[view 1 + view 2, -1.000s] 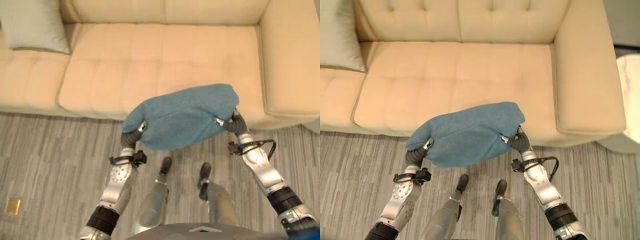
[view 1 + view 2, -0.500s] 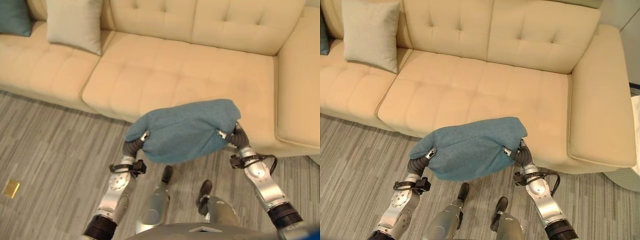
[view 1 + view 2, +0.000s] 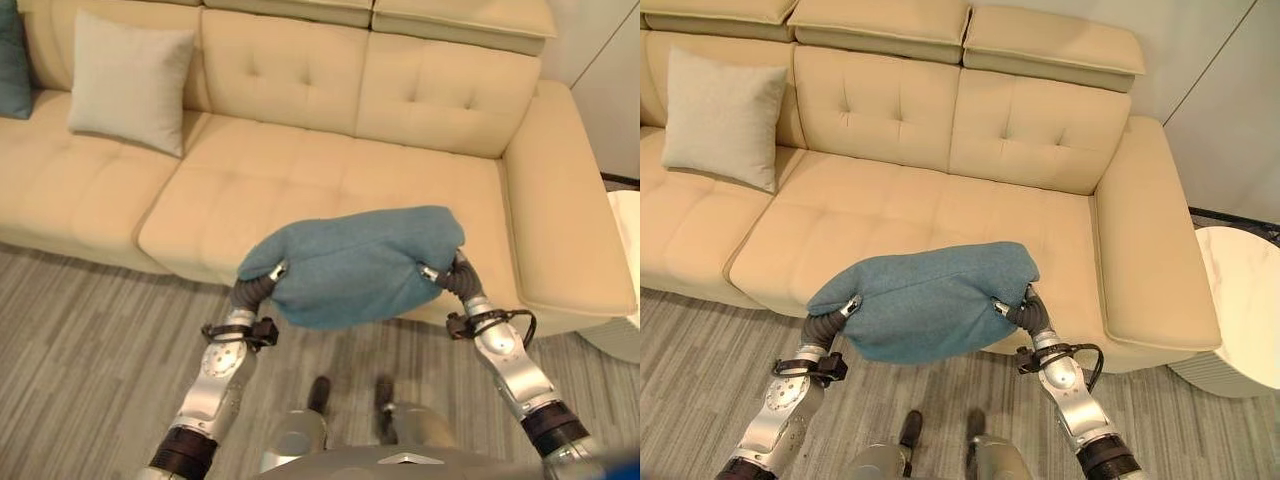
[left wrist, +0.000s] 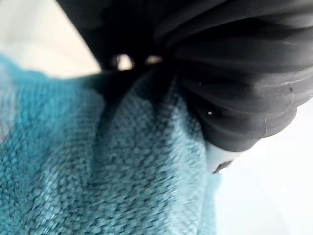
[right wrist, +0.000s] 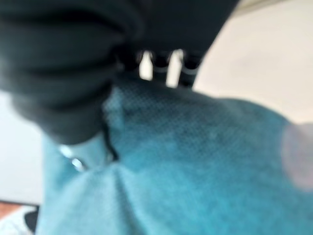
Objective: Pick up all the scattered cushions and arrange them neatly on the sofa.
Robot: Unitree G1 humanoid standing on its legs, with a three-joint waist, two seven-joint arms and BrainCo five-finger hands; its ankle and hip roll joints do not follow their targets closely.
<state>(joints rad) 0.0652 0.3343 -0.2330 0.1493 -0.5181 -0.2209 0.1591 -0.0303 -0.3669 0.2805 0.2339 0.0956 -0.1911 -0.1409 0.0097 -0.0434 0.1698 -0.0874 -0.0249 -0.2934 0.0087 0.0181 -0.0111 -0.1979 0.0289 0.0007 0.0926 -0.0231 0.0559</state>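
A blue cushion (image 3: 355,262) hangs in the air between my two hands, over the front edge of the cream sofa (image 3: 300,170). My left hand (image 3: 256,287) is pressed into its left end and my right hand (image 3: 446,277) into its right end. Both hands sink into the cloth. Up close, the blue weave (image 4: 98,186) lies against the dark cover of the left hand (image 4: 234,73), and the cushion (image 5: 195,171) lies against the right hand (image 5: 58,73). A beige cushion (image 3: 128,82) leans upright on the sofa's left seat. A teal cushion (image 3: 10,60) stands at the far left.
The sofa's right armrest (image 3: 1150,250) runs along beside the cushion. A white round table (image 3: 1240,300) stands to the right of the sofa. Grey striped floor (image 3: 80,340) lies in front of it.
The whole view has shifted and now takes in the sofa's back and headrests. The blue cushion stays held between both hands over the seat's front edge.
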